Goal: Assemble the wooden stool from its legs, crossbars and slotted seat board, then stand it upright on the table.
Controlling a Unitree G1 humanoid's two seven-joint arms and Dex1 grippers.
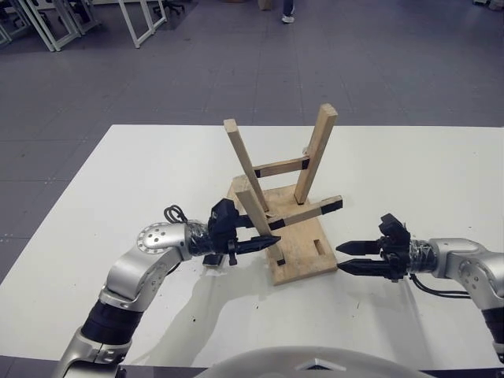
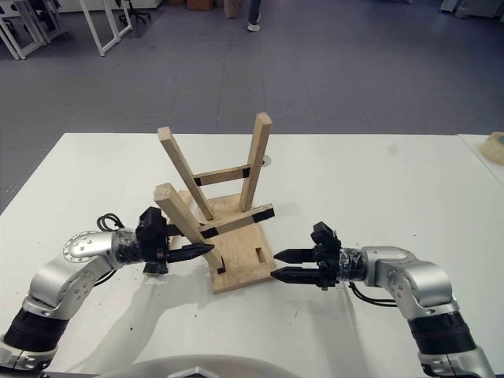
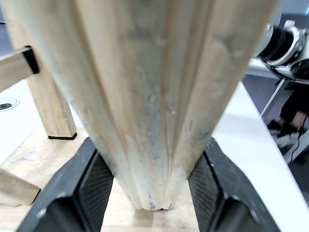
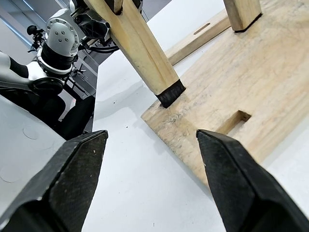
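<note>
The wooden stool lies upside down on the white table. Its slotted seat board is flat, and three legs point upward, the far two joined by a crossbar and the nearest bearing another with a free end. My left gripper is shut on the nearest leg, about midway up. In the left wrist view the leg sits between both fingers. My right gripper is open and holds nothing. It hovers just off the board's near right corner, beside an unfilled slot.
The table's near edge runs close below both arms, and its far edge lies behind the stool. A yellowish object sits on a separate surface at the far right. White frames stand on the floor beyond.
</note>
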